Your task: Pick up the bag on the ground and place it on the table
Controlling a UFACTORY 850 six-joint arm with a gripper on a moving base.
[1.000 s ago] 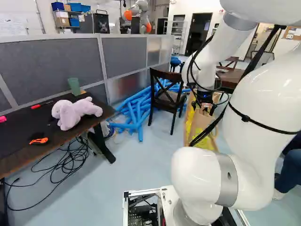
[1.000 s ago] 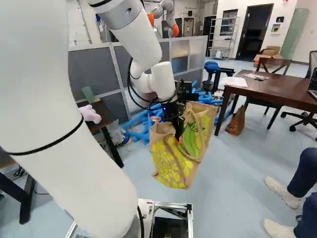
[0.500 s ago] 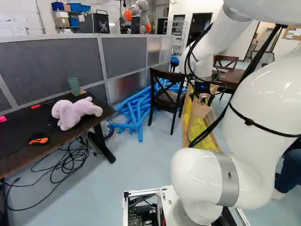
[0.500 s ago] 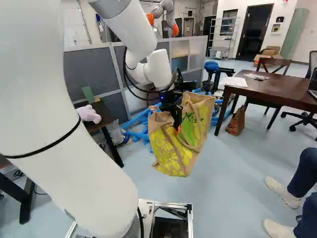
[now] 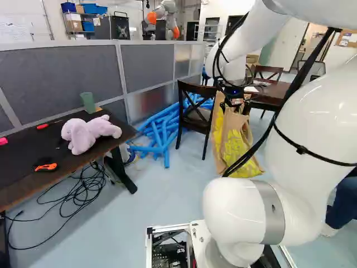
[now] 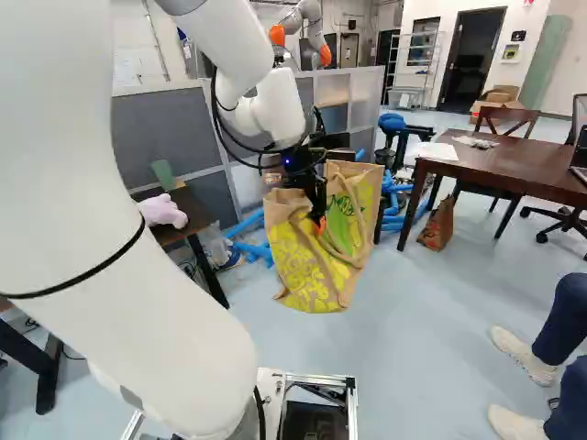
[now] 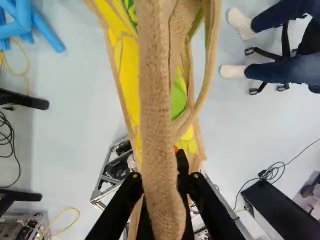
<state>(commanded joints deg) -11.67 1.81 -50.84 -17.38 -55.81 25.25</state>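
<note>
Jaws stand nearly closed, one black finger pressed to each side of a thick tan woven strap (image 7: 157,115), parted only by the cloth between them. That strap belongs to the tan burlap bag with yellow and green print (image 6: 307,266), which hangs below the jaws and looks to be clear of the pale blue floor (image 6: 431,330). A second tan handle loop (image 7: 206,75) arcs loose beside the gripped one. The white jointed robot arm (image 5: 304,145) reaches forward to the jaws.

Ahead and to the right of the jaws is the dark brown wooden bench (image 6: 514,167), with white paper (image 6: 434,151) on its top; the bag is apart from it. A brown paper bag (image 6: 437,225) stands on the floor by a leg of that bench, also to the right of the jaws.

To the left of the jaws stands a dark wooden chair with a crossed back (image 5: 192,106), with blue foam tubes (image 5: 159,129) heaped beyond it. Farther left of the jaws, a pale purple plush animal (image 5: 89,133) lies on a black-topped bench (image 5: 22,167), near a green cup (image 5: 88,102).
</note>
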